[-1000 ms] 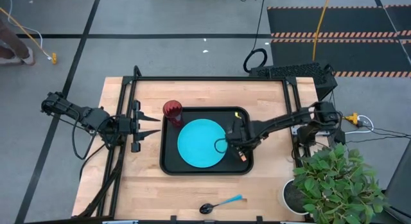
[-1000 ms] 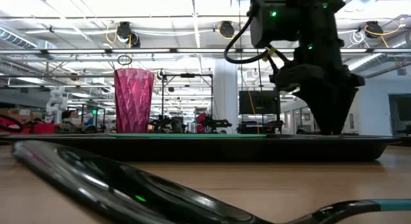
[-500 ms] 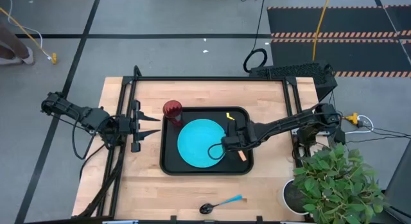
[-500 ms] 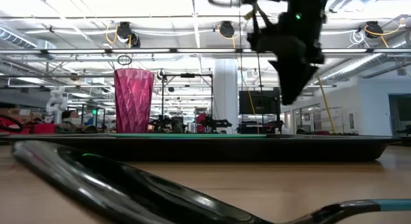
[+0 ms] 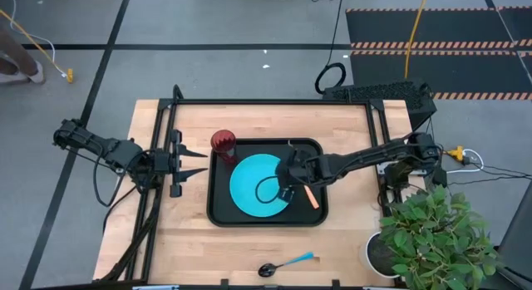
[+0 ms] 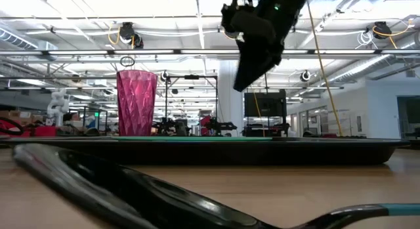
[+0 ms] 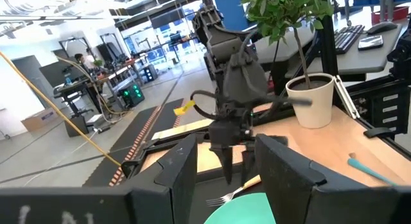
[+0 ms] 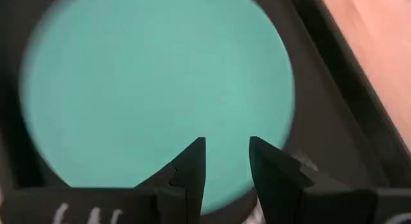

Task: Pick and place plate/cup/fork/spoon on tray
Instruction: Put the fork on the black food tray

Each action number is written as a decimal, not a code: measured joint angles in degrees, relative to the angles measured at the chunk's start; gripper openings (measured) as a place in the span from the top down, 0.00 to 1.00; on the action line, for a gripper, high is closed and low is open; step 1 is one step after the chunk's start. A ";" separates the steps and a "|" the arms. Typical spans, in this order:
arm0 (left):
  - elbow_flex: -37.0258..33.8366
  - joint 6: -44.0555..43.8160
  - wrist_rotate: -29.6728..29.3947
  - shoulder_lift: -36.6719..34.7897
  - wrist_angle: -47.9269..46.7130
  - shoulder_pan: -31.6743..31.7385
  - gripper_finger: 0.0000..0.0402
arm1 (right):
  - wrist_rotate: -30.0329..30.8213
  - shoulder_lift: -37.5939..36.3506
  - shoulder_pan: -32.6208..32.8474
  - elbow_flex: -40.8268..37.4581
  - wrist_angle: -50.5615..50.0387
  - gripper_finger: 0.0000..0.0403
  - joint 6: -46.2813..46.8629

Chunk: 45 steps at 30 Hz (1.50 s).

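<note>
Above the plate [image 5: 256, 185], the right gripper [image 8: 226, 156] hovers empty, fingers slightly apart.

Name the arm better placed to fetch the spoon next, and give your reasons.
Probably the right. The right gripper hangs open and empty over the plate on the tray; the spoon lies at the table's near edge. The left gripper waits at the left edge.

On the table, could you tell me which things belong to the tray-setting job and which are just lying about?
Job:
tray
plate
cup
fork
spoon
right gripper, open above the plate

Lying about:
potted plant
keyboard
</note>
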 joint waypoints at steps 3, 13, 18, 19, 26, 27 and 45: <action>0.00 -0.46 -0.01 0.00 0.00 0.00 0.60 | -0.52 0.34 -2.04 0.00 -8.80 0.73 10.01; 0.00 -0.76 -0.04 -0.01 0.47 0.02 0.60 | -14.33 6.99 -4.62 -0.08 -16.74 0.73 25.13; 0.00 -0.54 -0.07 0.00 0.48 0.02 0.60 | -14.74 7.35 -4.62 -0.07 -16.97 0.73 25.80; 0.00 -0.52 -0.09 0.00 0.48 0.02 0.60 | -13.91 7.36 -4.62 -0.07 -16.98 0.73 25.80; 0.00 -0.52 -0.09 0.00 0.48 0.02 0.60 | -12.68 7.43 -5.47 -4.26 -12.63 0.73 25.03; 0.00 -0.52 -0.09 0.00 0.50 0.02 0.60 | -13.36 7.43 -5.67 -5.11 -11.74 0.73 24.98; 0.00 -0.06 -0.13 0.00 0.48 0.17 0.60 | -14.05 7.10 -7.26 -7.82 -8.25 0.87 28.21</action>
